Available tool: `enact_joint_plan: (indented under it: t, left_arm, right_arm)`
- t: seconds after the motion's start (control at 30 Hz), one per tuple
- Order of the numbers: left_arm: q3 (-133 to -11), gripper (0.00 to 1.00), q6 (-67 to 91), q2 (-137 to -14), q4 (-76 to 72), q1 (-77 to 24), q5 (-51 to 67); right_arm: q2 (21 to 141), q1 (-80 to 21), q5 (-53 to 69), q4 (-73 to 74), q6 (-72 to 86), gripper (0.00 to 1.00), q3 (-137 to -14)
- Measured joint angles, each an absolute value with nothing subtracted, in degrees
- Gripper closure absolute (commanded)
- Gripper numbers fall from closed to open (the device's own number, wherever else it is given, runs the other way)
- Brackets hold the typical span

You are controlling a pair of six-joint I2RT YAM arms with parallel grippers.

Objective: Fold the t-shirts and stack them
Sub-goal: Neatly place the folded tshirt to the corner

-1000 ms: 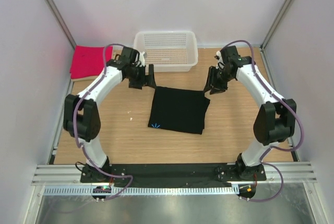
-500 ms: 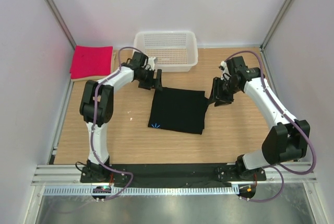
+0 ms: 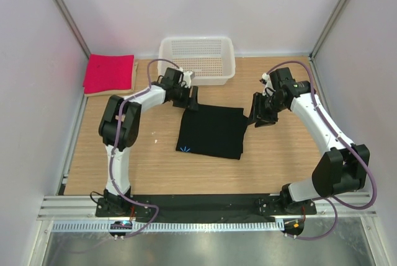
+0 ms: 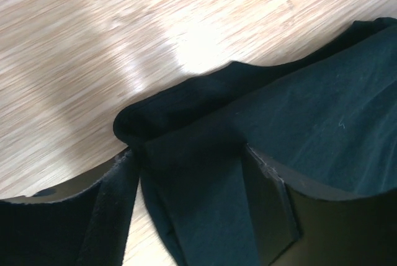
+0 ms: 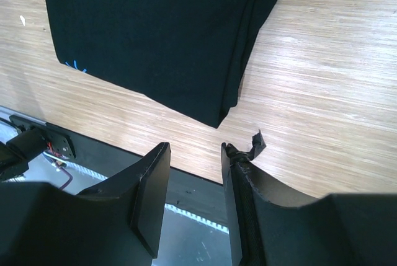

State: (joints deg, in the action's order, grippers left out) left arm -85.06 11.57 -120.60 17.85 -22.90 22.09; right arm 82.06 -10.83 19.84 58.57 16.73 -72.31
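A folded black t-shirt (image 3: 211, 131) lies mid-table, its tiny blue mark (image 3: 183, 149) at the front left corner. My left gripper (image 3: 191, 100) is at the shirt's back left corner. In the left wrist view the black shirt (image 4: 298, 111) has its corner lying between the spread jaws of the left gripper (image 4: 189, 154), which is open. My right gripper (image 3: 257, 115) hovers just off the shirt's back right corner, open and empty. The right wrist view shows the right gripper (image 5: 195, 151) above bare wood near the black shirt (image 5: 155, 30). A folded pink-red t-shirt (image 3: 110, 72) rests on a beige one (image 3: 99, 92) at the back left.
A white mesh basket (image 3: 164, 52) stands at the back centre, just behind my left gripper. White walls close in on the left, right and back. A black strip and metal rail (image 3: 205, 224) run along the near edge by the arm bases.
My left arm swung right and down from beside the basket to the black shirt's back left corner. My right arm shifted slightly forward a second ago and has held still since.
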Motion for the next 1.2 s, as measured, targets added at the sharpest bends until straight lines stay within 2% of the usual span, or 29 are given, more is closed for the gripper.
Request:
enact_joint_plan:
  t: [0.13,0.17,0.23,0.27,0.3,0.4,0.43,0.6,0.77,1.2]
  left_arm:
    - [-83.9,0.45,12.3,-120.6,15.3,-24.1,21.0]
    - [-83.4,0.55,12.8,-120.6,14.5,-24.3,20.8]
    - [-82.4,0.64,13.9,-120.6,12.7,-24.4,20.6]
    - [-82.0,0.73,14.4,-120.6,12.1,-24.4,20.5]
    - [-81.7,0.77,15.0,-120.6,11.6,-24.4,20.7]
    - [-81.1,0.97,16.3,-120.6,11.0,-24.4,20.7]
    - [-81.0,1.0,16.6,-120.6,10.9,-24.4,20.7]
    - [-78.7,1.0,17.4,-118.9,10.2,-24.4,19.9]
    - [-71.9,1.0,17.4,-111.5,15.9,-24.2,15.1]
    - [-64.9,1.0,19.5,-88.8,37.1,-18.4,-6.6]
  right_arm:
    - [82.1,-10.8,20.3,58.5,16.6,0.54,-72.3]
    - [82.1,-10.8,20.3,58.5,16.6,0.54,-72.3]
    - [82.1,-10.8,20.4,58.5,16.6,0.54,-72.3]
    - [82.1,-10.8,20.5,58.5,16.6,0.54,-72.3]
    - [82.1,-10.8,20.6,58.5,16.6,0.54,-72.3]
    - [82.1,-10.8,20.8,58.4,16.6,0.54,-72.3]
    - [82.1,-10.8,20.8,58.4,16.6,0.54,-72.3]
    - [81.8,-10.8,21.3,58.3,16.6,0.55,-71.2]
    - [80.1,-11.9,21.1,58.9,16.9,0.55,-70.4]
    - [78.5,-24.8,21.8,59.0,18.0,0.55,-72.2]
